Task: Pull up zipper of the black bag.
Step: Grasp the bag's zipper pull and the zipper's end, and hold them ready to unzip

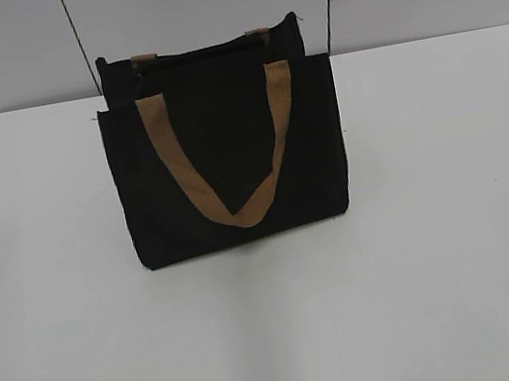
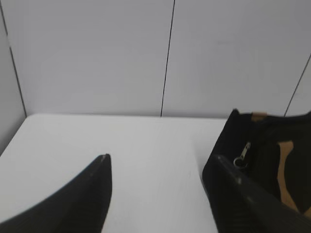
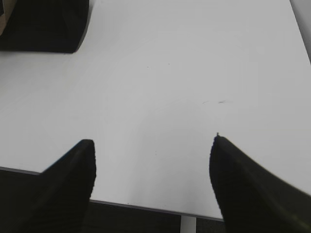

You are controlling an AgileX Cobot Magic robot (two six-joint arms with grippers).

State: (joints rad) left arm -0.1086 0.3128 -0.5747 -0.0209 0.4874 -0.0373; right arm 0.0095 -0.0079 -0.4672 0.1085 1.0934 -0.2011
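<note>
The black bag (image 1: 229, 155) with brown handles stands upright on the white table (image 1: 445, 265), near its back edge in the exterior view. In the left wrist view the bag (image 2: 269, 160) is at the right, and its metal zipper pull (image 2: 241, 158) with a ring lies at the bag's near end. My left gripper (image 2: 163, 162) is open and empty, to the left of the bag, its right finger in front of the bag's end. My right gripper (image 3: 153, 141) is open and empty over bare table; a corner of the bag (image 3: 43, 24) shows at the top left. Neither gripper shows in the exterior view.
A grey wall with dark vertical seams (image 1: 329, 0) stands behind the table. The table's front edge (image 3: 146, 206) runs just below my right gripper. The table's left edge shows in the left wrist view (image 2: 12, 141).
</note>
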